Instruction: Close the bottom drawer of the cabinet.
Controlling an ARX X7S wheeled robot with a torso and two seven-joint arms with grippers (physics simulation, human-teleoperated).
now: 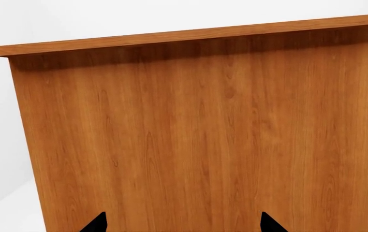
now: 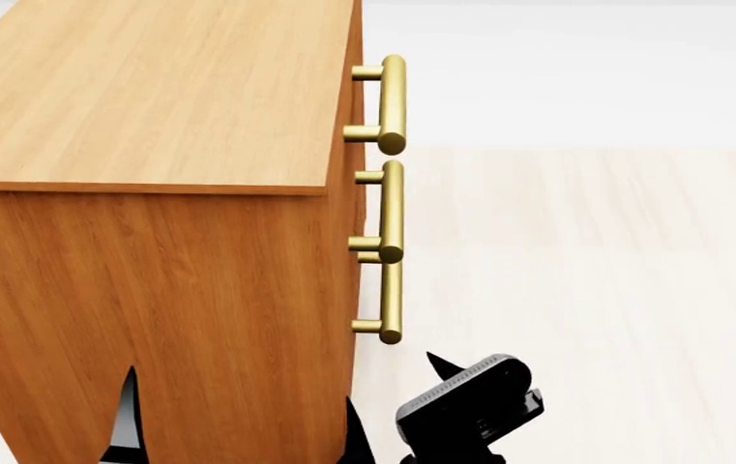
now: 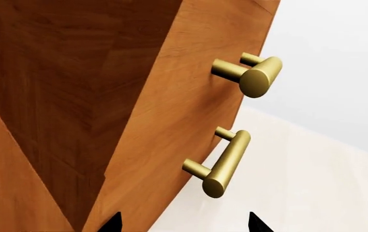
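The orange-brown cabinet (image 2: 148, 290) stands with its side panel toward me and its front facing right. Three brass bar handles run down the front edge. The lowest handle (image 2: 391, 300) belongs to the bottom drawer, and the drawer fronts look in line from here; I see no gap. My left gripper (image 2: 51, 406) is open and faces the cabinet's side panel (image 1: 197, 135). My right gripper (image 2: 394, 406) is open and empty by the cabinet's front corner, below the lowest handle. The right wrist view shows the open right gripper (image 3: 184, 223) and two brass handles, the nearer one (image 3: 226, 162) just ahead.
A pale wood-look floor (image 2: 600, 290) stretches to the right of the cabinet's front. A white wall lies behind it. The cabinet's overhanging top edge (image 1: 190, 35) shows in the left wrist view.
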